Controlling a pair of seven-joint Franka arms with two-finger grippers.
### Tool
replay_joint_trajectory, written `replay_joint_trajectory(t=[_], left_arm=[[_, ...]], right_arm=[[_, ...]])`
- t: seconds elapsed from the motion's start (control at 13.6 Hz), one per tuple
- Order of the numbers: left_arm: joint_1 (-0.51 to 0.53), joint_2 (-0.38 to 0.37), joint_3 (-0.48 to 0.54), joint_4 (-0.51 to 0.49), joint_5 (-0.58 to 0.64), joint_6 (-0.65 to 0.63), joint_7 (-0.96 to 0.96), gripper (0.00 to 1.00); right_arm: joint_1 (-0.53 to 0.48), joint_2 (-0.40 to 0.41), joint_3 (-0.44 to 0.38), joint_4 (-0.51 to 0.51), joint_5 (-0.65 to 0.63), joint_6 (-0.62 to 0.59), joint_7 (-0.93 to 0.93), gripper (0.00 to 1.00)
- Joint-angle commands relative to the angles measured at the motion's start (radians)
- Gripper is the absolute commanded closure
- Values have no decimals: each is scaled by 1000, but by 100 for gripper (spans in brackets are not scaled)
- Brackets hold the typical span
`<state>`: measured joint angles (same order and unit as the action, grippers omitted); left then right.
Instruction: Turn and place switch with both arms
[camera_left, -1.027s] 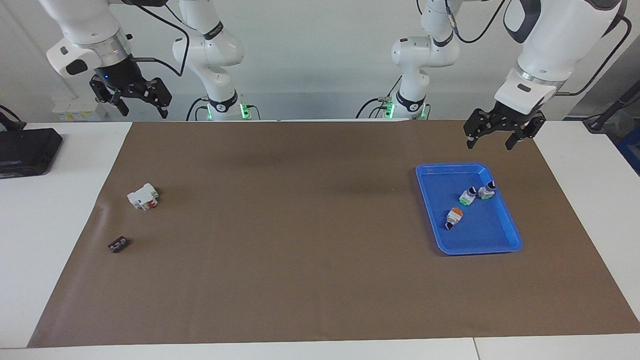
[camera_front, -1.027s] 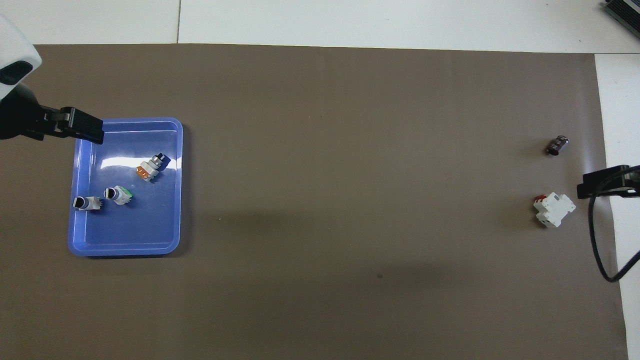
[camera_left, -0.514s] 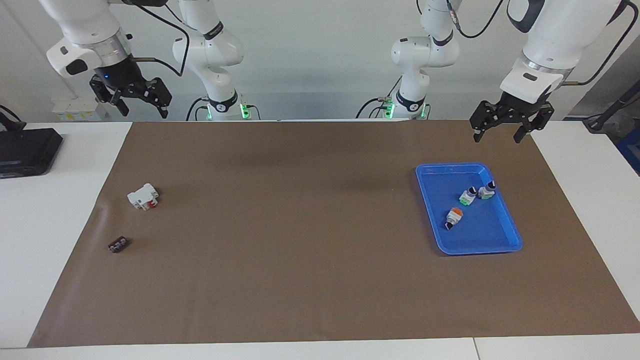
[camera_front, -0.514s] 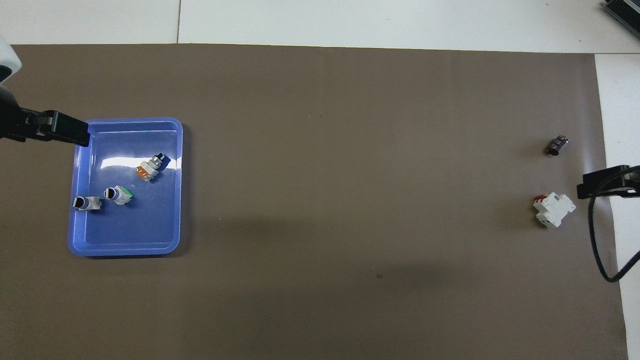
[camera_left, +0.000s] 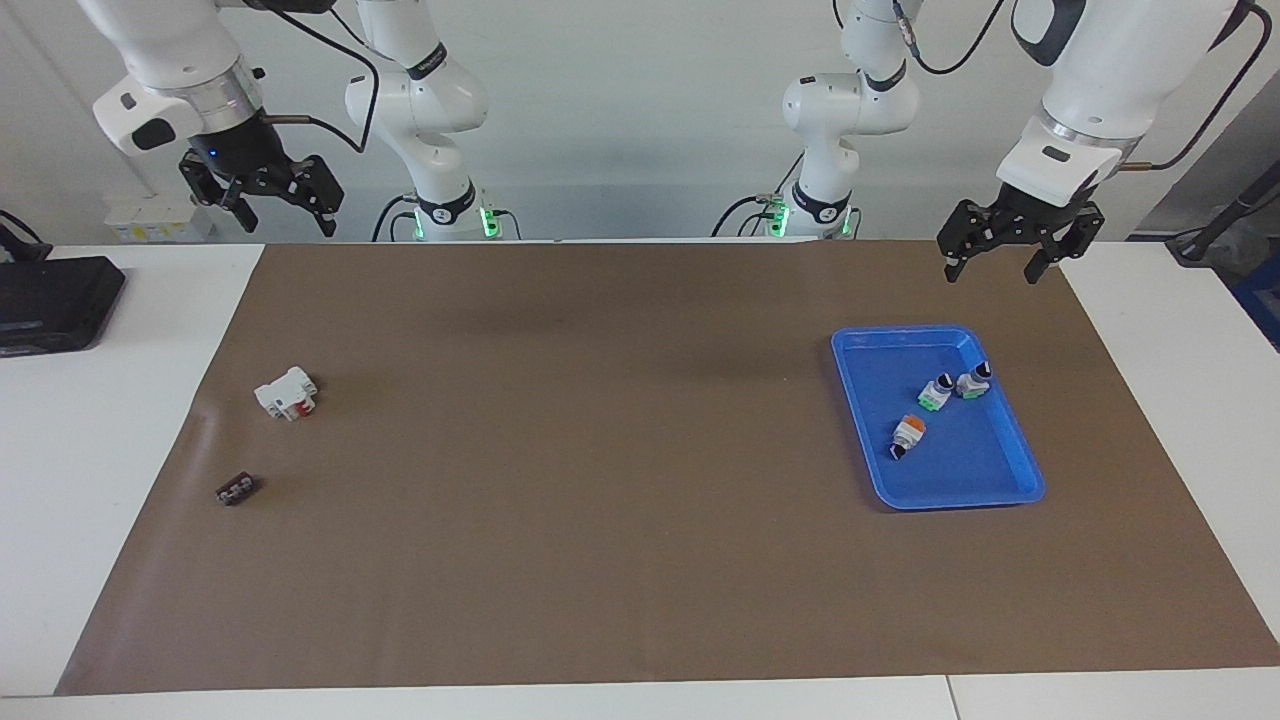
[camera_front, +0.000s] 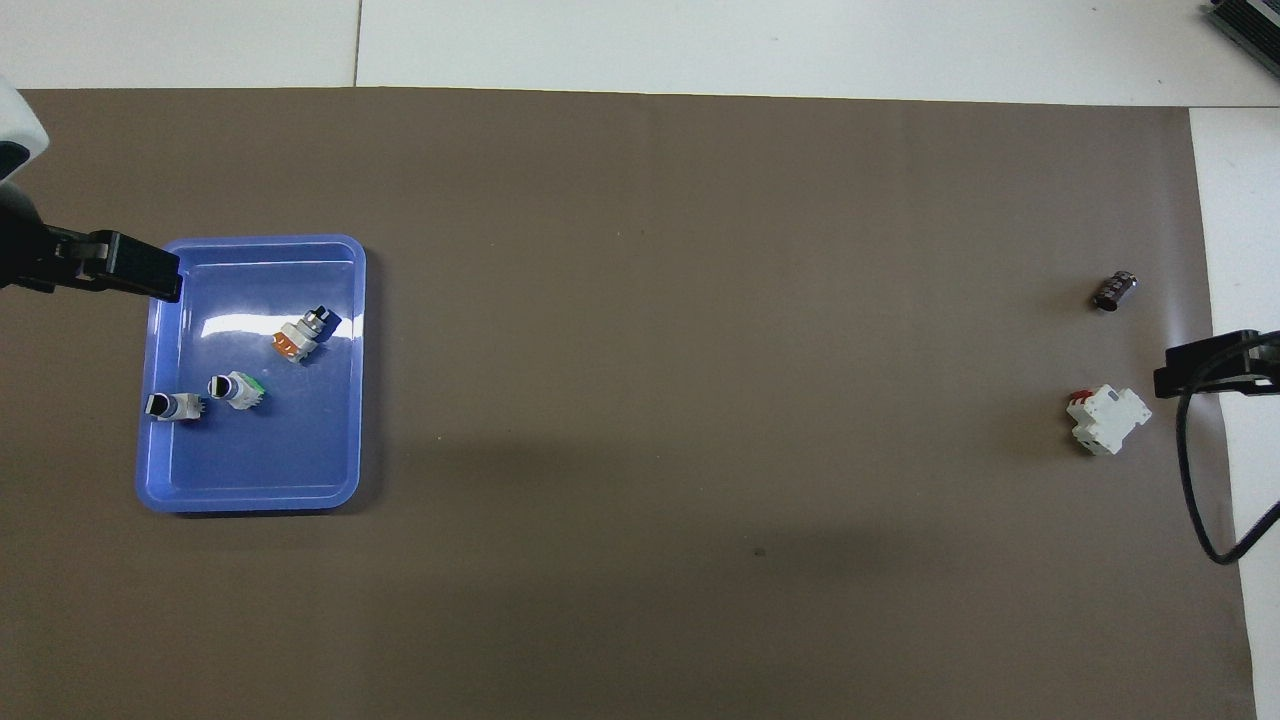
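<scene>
A blue tray (camera_left: 1005, 490) lies on the brown mat (camera_left: 600, 480) at the right of the facing view and at the left of the overhead view, and three small switches lie inside it. The switch with the orange block (camera_left: 907, 436) rests on its side near the tray's middle, its dark knob end pointing toward the lower edge of the facing view. The switch with the green block (camera_left: 936, 392) and a third switch (camera_left: 973, 381) lie just beside each other higher in that view; whether these two touch is too fine to make out, and the colour of the third one's block is hard to read. The left gripper (camera_left: 994, 268) hangs in the air in the upper right of the facing view, above the mat's edge near the tray's upper corner, its fingers spread and holding nothing. In the overhead view most of it is cut off by the left edge, only a dark finger (camera_front: 128, 268) showing against the tray's corner. The right gripper (camera_left: 285, 218) hangs released and empty in the upper left of the facing view, above the mat's corner; overhead only one black tip reaches in from the right edge. A white blocky part with red bits (camera_left: 286, 393) and a small dark piece (camera_left: 236, 489) lie on the mat at the left of the facing view, well apart from the tray. A black box (camera_left: 55, 300) at the far left edge is partly cut off.
</scene>
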<state>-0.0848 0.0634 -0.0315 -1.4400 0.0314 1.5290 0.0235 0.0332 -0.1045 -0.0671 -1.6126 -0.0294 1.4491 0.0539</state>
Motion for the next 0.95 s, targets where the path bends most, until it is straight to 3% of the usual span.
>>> replay_joint_trajectory(t=[0.0,0.88], left_arm=[[0,-31,7,-34,16,-15,15,0],[11,-43,5,-43,16,-61,19,0]], right_arm=[[-6,-15,3,-9,19,-13,0,0],[-6,-15,3,-9,17,-13,0,0]])
